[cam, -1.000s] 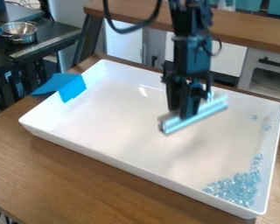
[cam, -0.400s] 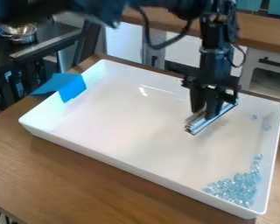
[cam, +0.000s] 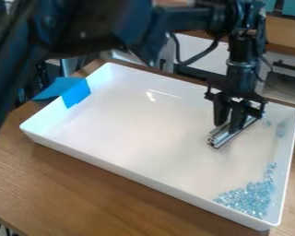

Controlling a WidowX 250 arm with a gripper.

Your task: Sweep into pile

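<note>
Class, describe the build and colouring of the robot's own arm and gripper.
The arm is black, with thick, blocky upper sections dotted with small pale spots and a slimmer, jointed wrist. A black cable loops beside it. The gripper is black too, with two narrow jaws.

There is no text, label, brand, number or sign which can be read here.
</note>
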